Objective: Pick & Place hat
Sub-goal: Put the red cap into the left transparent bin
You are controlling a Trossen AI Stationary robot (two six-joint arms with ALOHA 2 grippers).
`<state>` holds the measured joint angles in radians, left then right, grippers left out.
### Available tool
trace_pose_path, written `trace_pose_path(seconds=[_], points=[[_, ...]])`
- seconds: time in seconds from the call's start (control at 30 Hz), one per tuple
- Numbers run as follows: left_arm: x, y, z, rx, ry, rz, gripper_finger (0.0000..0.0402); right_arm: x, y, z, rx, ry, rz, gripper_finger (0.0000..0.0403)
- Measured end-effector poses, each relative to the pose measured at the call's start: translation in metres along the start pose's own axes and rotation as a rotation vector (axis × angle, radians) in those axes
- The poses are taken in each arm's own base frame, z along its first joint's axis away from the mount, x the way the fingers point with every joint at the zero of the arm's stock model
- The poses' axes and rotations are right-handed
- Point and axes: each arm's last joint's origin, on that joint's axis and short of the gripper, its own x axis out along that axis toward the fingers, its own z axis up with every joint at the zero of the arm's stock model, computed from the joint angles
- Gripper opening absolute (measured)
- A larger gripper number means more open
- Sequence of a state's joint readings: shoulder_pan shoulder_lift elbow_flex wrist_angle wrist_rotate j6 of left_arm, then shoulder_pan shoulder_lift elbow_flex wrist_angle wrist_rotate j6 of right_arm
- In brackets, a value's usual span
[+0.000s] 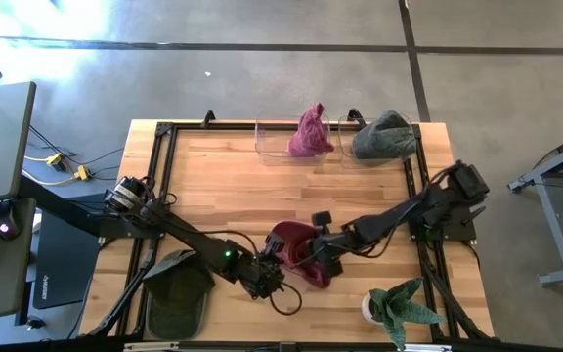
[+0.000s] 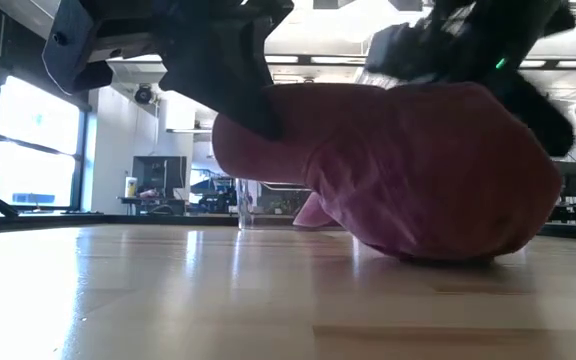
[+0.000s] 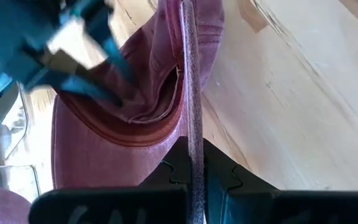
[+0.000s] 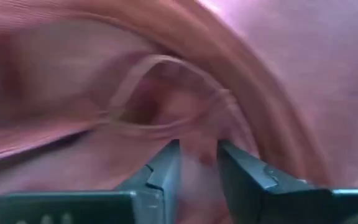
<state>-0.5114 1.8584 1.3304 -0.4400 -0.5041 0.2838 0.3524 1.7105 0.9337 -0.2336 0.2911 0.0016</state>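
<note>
A maroon cap lies on the wooden table near its near edge; the low view shows its one side on the wood and the other side lifted. My left gripper reaches it from the table's left and is shut on its brim. My right gripper comes from the right and is partly open and closing at the cap's opening. The left wrist view shows the right gripper across the cap's hollow. My left gripper pinches the cap's brim between its two fingers, with the brim seen edge-on running out from between them. The brim end is lifted off the wood. My right gripper's fingers stand apart over the cap's hollow.
A dark green cap lies at the near left corner. Two clear bins at the far edge hold a pink hat and a grey-green hat. A potted plant stands near the right near corner. Bare wood lies mid-table.
</note>
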Motion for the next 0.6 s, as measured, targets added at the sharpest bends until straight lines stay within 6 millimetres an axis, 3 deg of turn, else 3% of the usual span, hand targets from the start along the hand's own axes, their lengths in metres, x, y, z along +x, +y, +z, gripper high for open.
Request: trace_pose_path(seconds=[0.1, 0.27, 0.43, 0.6], points=[[0.0, 0.0, 0.0, 0.0, 0.001, 0.004, 0.0003, 0.007, -0.004, -0.001, -0.001, 0.004, -0.115, 0.0061], [0.0, 0.001, -0.001, 0.003, 0.01, 0.01, 0.0003, 0.003, -0.004, 0.0, -0.013, -0.009, -0.314, 0.0006], [0.0, 0.001, -0.001, 0.003, 0.014, 0.012, 0.0003, -0.003, 0.006, 0.001, -0.024, -0.034, -0.445, 0.0021], [0.0, 0.0, -0.002, 0.001, 0.015, -0.008, 0.0003, -0.005, 0.015, 0.001, -0.049, -0.044, -0.371, 0.0013]])
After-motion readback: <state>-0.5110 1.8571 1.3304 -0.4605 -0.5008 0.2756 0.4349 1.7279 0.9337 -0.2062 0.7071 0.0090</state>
